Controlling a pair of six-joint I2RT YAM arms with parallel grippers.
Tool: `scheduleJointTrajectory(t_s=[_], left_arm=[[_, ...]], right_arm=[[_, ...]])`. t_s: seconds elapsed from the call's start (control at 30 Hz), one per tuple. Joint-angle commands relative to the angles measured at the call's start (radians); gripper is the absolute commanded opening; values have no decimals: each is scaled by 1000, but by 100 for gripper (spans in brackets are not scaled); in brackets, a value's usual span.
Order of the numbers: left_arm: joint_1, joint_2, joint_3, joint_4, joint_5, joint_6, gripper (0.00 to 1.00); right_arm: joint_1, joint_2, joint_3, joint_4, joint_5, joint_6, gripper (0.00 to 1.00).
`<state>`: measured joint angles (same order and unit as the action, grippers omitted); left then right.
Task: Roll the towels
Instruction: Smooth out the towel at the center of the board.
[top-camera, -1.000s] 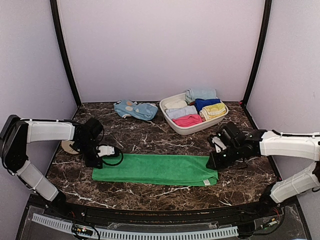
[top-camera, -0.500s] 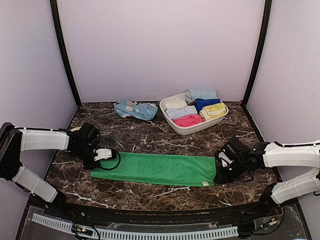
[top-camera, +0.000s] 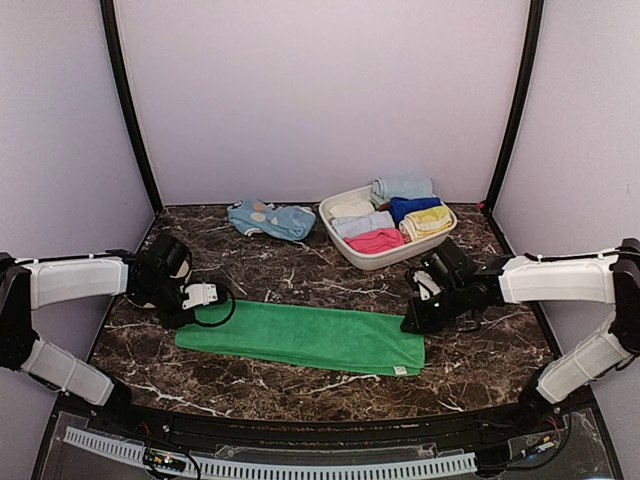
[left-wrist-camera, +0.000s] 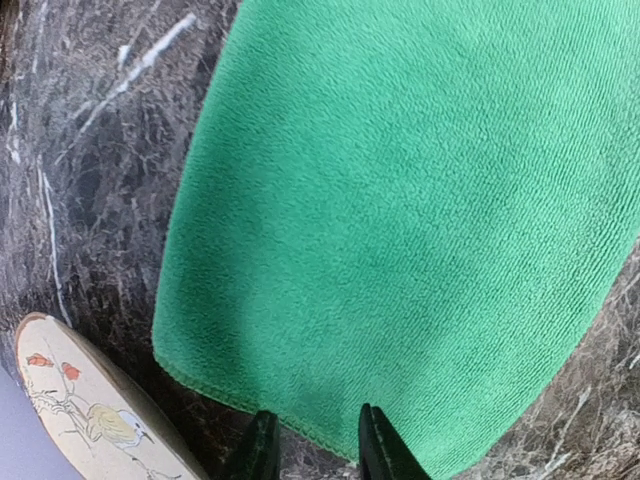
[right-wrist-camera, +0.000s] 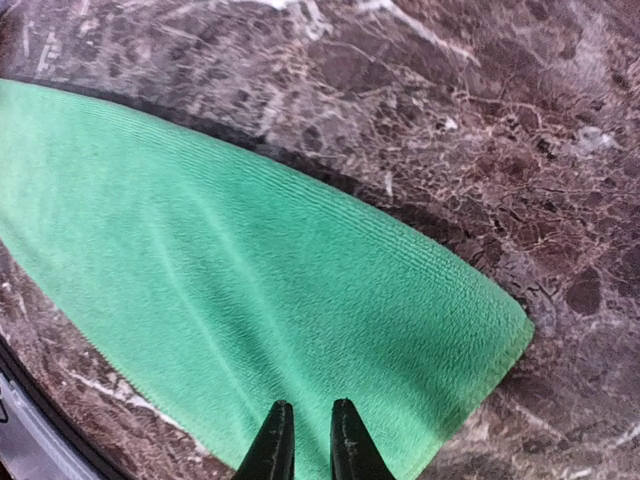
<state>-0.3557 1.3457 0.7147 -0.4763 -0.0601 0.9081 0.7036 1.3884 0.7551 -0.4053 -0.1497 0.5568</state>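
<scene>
Marble table (top-camera: 320, 285): green towel (top-camera: 300, 337), seemingly flat.

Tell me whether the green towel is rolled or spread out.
Spread out: the green towel lies as one long flat strip, both ends flat, no roll begun.

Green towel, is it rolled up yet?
Not yet. The green towel lies flat in a long strip. The left gripper and right gripper each hover over one end, so rolling has not begun. The blue cloth at the back also lies unrolled; the basket already holds rolled ones.
</scene>
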Motion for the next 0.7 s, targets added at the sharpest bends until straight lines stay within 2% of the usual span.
scheduleJointTrajectory(t_s=[0.0, 0.13, 0.27, 0.37, 0.53, 0.67], left_arm=[[6, -52, 58, -83, 55, -39, 29], [0, -50, 60, -86, 111, -43, 28], [-14, 30, -10, -34, 88, -44, 17], [-14, 82, -93, 43, 11, -12, 9], [-9, 46, -148, 96, -44, 8, 9], [-8, -7, -51, 18, -39, -43, 13]], right_arm=[[-51, 102, -25, 103, -21, -36, 14], [-94, 126, -58, 143, -38, -35, 13], [-109, 119, -67, 145, -43, -32, 13], [-129, 111, -75, 143, -37, -37, 13], [-165, 115, -61, 102, 12, -77, 12], [-165, 105, -13, 43, 55, -103, 15]])
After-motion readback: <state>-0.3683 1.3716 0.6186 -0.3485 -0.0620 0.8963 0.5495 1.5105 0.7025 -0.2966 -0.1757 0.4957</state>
